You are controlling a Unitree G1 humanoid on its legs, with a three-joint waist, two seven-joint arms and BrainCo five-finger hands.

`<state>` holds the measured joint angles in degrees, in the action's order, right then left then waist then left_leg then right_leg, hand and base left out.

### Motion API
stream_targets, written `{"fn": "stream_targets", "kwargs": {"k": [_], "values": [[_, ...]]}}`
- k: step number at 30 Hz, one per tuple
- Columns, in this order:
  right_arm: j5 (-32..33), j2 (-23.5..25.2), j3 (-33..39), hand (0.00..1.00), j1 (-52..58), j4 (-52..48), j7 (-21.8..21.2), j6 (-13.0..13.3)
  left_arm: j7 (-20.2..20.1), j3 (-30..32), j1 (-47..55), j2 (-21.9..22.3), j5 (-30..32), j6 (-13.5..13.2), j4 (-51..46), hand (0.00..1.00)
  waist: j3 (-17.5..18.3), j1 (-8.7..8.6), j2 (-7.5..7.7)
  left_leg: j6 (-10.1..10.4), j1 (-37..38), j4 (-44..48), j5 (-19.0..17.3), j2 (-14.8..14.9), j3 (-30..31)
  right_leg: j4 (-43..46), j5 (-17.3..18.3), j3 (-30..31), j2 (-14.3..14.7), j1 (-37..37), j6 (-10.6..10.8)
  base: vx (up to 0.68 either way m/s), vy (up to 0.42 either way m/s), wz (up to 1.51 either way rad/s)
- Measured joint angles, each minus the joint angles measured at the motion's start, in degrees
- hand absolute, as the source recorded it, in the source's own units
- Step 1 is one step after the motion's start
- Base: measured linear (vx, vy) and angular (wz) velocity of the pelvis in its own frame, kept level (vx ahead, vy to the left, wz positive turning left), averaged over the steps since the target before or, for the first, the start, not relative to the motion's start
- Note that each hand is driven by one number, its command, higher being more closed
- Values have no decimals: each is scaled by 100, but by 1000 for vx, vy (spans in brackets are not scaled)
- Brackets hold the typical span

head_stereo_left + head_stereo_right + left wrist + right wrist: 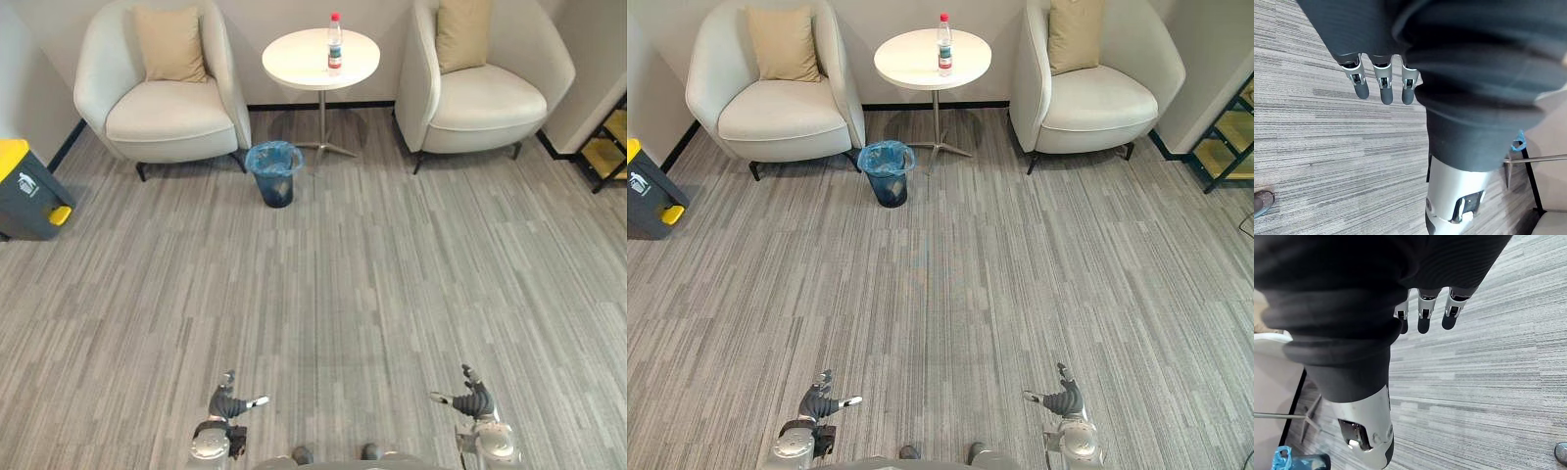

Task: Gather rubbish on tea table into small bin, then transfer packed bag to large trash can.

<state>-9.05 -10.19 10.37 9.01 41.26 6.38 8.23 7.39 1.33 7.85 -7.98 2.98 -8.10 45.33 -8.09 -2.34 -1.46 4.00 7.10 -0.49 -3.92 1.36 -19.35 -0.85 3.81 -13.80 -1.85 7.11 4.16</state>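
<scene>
The left hand [230, 401] and right hand [473, 399] were empty, fingers loosely straight. The bottle [334, 44] stood upright on the tea table [294, 67] at 12 o'clock, the small bin [274, 174] at 11, both far off. Approach should be square-on, stopping with the bottle in reach.

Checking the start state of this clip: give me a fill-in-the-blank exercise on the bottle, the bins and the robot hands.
1. The bottle on the tea table has a ___ cap.
2. The small bin on the floor is lined with a ___ bag.
3. The large trash can has a ___ lid.
4. The left robot hand and the right robot hand both hold ___.
Missing words: red, blue, yellow, nothing.
</scene>
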Motion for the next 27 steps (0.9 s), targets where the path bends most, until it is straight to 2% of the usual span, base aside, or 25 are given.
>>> {"fn": "stream_targets", "kwargs": {"k": [4,15,21,23,24,27], "values": [[55,-53,56,0,33,-1,-30,0,-2,154,20,-1,-4,4,0,0,-22,-2,-39,127,149,69,-83,57,-102,141,63,-12,13,84,84,47,-29,-7],[505,-44,334,0,45,0,4,0,-100,163,22,0,-20,21,-2,0,-43,-5,-64,122,164,284,-86,73,-139,365,84,-34,-42,66,50,50,-36,-3],[728,0,338,0,27,2,39,-5,-93,158,18,1,-82,37,-2,0,-45,-2,-60,116,165,374,-88,81,-167,483,156,-30,-67,41,-37,58,-54,-3],[806,29,338,0,-12,3,108,-12,-88,158,20,1,-95,39,-2,0,-50,0,-57,67,137,452,-117,100,-213,523,176,-20,-67,7,-50,54,-52,-12],[883,59,338,0,-78,5,115,-15,-84,158,18,0,-124,39,-9,0,-58,3,-58,-29,61,568,-175,131,-274,629,220,-10,-67,-81,-79,63,-69,-21],[919,104,333,0,-265,9,117,-39,-80,148,-27,15,-131,41,-78,0,-121,1,-42,-137,-161,815,-245,163,-407,866,287,17,-113,-351,-27,48,-47,-21]]}}
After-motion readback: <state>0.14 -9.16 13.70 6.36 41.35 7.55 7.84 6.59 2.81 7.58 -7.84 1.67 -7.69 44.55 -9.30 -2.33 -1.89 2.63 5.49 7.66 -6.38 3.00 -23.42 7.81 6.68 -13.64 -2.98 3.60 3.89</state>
